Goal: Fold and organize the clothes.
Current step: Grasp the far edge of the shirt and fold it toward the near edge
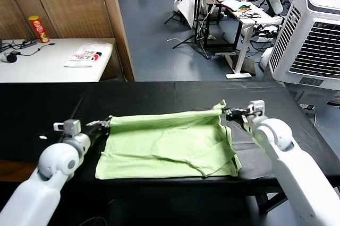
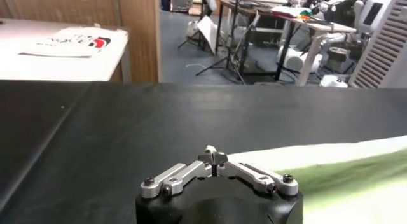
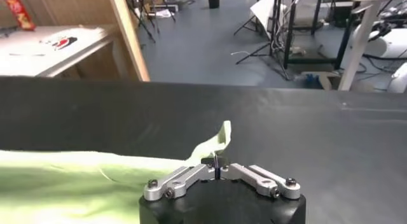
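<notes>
L tool: your left tool point(image 1: 104, 124) sits at the shirt's far-left corner, jaws pinched tight on the cloth edge; the left wrist view shows the tips closed on a small nub of fabric.
Shirt: the pale green T-shirt point(image 1: 167, 146) lies on the black counter point(image 1: 159, 93), roughly centre, between both arms. Its far edge is drawn into a straight, rolled line from one tool to the other.
Shirt state: looks partly doubled already. The body is a rough rectangle, w/ wrinkles in the middle and a loose layer bunched at the near-right corner. Can't tell how many layers are stacked, and no print shows from here.
R tool: your right tool point(image 1: 229, 113) is at the far-right corner, also clamped fully on cloth; a little green tip stands up past the closed tips in the right wrist view.
Done so far: shirt is spread out and both far corners gripped, so a fold is set up or mid-way, I'd judge.
Left to do: prob. carry that far edge over to the near edge, flatten, then further folds and tidy placement. Not near finished imo.
Far left: white red-printed item point(image 1: 87, 55) on the other counter point(image 1: 48, 67), well apart, not part of this.
</notes>
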Available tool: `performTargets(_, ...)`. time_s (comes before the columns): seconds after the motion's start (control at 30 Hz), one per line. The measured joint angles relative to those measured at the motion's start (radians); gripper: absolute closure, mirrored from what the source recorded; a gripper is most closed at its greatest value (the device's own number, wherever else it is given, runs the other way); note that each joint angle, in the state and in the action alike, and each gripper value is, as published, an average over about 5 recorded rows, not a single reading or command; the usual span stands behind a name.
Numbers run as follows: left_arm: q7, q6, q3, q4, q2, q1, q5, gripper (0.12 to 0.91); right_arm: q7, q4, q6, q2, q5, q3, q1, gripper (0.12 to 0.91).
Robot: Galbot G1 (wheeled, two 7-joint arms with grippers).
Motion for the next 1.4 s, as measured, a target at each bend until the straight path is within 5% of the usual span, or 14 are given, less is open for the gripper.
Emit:
performTargets(0.43,0.004,0.006,-0.117,-0.122,0.010,0.200,0.032,0.903,0.053,0.151,0.000,-0.026,-0.003,0.032,-0.194,0.903)
performTargets(1.23,0.015,-0.008,-0.167,-0.160,-0.038,0.382,0.100,0.903,0.048,0.219,0.000,-0.045,-0.046,0.070,-0.313,0.896)
performTargets(1.4,0.023,0.010,-0.171,-0.181,-0.046,0.406,0.133,0.885,0.036,0.242,0.000,-0.054,-0.053,0.087,-0.329,0.699)
